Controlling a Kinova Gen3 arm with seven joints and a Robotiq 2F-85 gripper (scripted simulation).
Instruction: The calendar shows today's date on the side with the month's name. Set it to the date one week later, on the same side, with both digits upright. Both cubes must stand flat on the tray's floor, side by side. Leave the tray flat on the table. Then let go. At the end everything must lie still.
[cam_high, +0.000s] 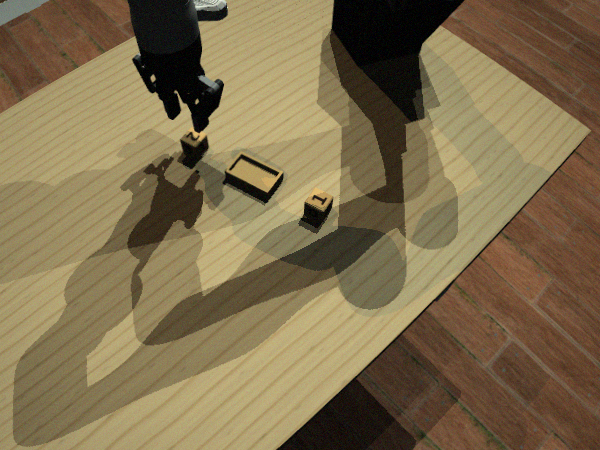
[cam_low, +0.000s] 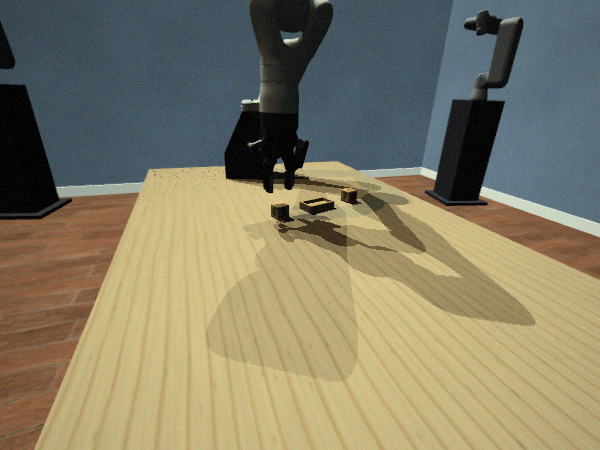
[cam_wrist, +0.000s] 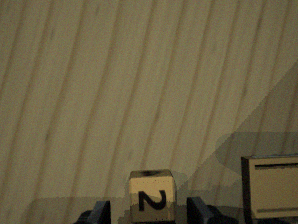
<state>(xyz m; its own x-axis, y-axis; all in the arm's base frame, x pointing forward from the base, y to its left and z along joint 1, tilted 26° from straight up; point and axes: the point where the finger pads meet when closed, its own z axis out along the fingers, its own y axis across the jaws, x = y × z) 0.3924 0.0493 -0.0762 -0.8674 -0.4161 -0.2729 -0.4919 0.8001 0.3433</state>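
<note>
A wooden cube with a 2 on top (cam_high: 194, 144) (cam_low: 280, 211) (cam_wrist: 151, 200) stands flat on the table beside the tray; its 2 appears turned sideways in the wrist view. The other cube, with a 1 on top (cam_high: 318, 202) (cam_low: 349, 195), stands on the table at the tray's opposite side. The tray (cam_high: 247, 187) (cam_low: 322, 207) (cam_wrist: 275, 192) lies flat and holds no cube. My gripper (cam_high: 186, 123) (cam_low: 279, 189) (cam_wrist: 149, 212) is part-open and empty, fingers down, just above the 2 cube. In the wrist view its fingertips are left and right of that cube, with gaps. The cubes' side faces are too dark to read.
The wooden table (cam_high: 250, 400) (cam_low: 175, 300) carries broad shadows of the arm. A black pedestal (cam_high: 385, 30) (cam_low: 242, 150) stands at the table's far end. Another arm on a black pedestal (cam_low: 467, 150) stands off the table.
</note>
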